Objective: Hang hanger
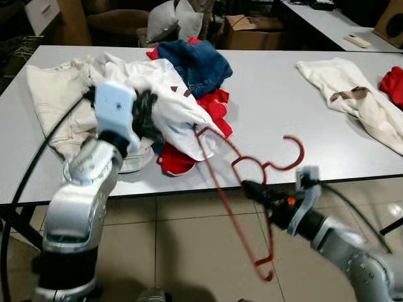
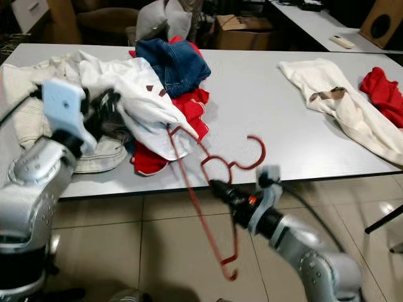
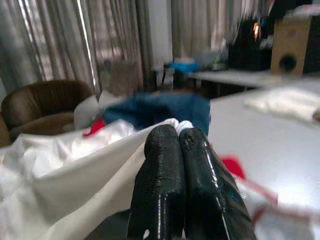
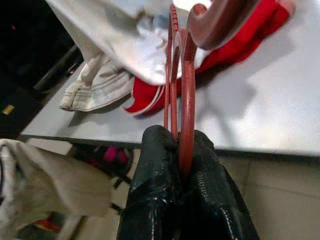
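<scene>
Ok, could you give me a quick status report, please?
Right gripper shut on red hanger. Left gripper shut on white shirt. Hanger arm over shirt hem; clothes pile alongside.

Grey desk [image 1: 271, 113]: heap of white shirt [image 1: 167, 94], blue jeans [image 1: 195, 63], red garment [image 1: 214, 107]; cream garment [image 1: 50, 94] beside it; second cream garment [image 1: 352, 100] well apart. Tiled floor [image 1: 189, 251].

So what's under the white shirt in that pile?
Under the white shirt lies a red garment; anything deeper is covered.
</scene>
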`<state>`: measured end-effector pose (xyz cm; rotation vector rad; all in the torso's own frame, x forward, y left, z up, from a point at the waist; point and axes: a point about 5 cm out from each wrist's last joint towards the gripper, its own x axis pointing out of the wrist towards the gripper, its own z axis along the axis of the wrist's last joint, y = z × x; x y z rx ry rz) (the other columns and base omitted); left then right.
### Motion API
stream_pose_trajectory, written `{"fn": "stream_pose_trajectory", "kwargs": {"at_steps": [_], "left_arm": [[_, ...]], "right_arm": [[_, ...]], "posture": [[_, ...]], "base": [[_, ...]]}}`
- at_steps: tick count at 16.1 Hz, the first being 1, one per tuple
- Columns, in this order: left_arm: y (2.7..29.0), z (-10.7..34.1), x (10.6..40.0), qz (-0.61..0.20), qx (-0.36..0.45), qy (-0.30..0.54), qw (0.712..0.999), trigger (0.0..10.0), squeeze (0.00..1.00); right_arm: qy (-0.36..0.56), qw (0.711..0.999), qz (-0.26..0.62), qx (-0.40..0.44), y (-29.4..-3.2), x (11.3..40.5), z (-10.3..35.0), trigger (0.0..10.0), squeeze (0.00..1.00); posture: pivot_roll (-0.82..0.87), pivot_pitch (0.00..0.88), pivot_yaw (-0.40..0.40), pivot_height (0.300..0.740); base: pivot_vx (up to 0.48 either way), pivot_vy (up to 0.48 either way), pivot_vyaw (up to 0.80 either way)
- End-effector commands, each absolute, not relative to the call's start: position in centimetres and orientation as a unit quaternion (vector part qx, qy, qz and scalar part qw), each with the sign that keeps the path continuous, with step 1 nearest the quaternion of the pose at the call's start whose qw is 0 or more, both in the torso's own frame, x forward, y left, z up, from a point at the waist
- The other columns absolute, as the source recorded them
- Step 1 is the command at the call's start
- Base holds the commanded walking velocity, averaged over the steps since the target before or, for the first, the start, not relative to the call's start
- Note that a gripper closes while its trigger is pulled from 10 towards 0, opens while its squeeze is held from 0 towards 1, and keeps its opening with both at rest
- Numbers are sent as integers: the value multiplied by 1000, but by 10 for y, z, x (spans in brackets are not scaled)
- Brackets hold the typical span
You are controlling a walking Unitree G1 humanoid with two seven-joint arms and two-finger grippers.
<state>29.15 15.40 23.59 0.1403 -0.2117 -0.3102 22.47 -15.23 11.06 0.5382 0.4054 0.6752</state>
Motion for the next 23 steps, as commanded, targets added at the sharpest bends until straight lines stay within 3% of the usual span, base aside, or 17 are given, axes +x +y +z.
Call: {"fn": "stream_pose_trajectory", "kwargs": {"at_steps": [1,4,8,12,14,17,20,23], "left_arm": [[152,242,290,-164,60,-123,977,0,0],[148,246,283,-194,50,-146,969,0,0],[145,232,280,-228,106,-118,961,0,0],[138,230,266,-305,119,-130,936,0,0],[151,211,261,-282,133,-92,946,0,0],[179,164,254,-179,147,15,973,0,0],[182,129,241,-155,163,95,970,0,0],[178,133,245,-145,154,77,974,0,0]], "right_arm": [[205,887,316,269,-155,224,107,10000,0],[209,876,311,304,-154,223,103,10000,0],[179,863,315,351,-156,225,113,10000,0],[182,846,298,402,-160,238,113,10000,0],[175,848,276,417,-165,249,117,10000,0],[87,857,285,420,-170,262,144,10000,0],[159,868,293,369,-159,251,124,10000,0],[202,873,263,359,-161,245,108,10000,0]], "posture": [[58,19,-37,740],[66,18,-36,740],[67,17,-38,740],[70,24,-51,740],[74,34,-68,740],[75,44,-77,740],[73,49,-78,740],[68,49,-69,740]], "base": [[0,0,0],[0,0,0],[0,0,0],[0,0,0],[0,0,0],[0,0,0],[0,0,0],[0,0,0]]}}
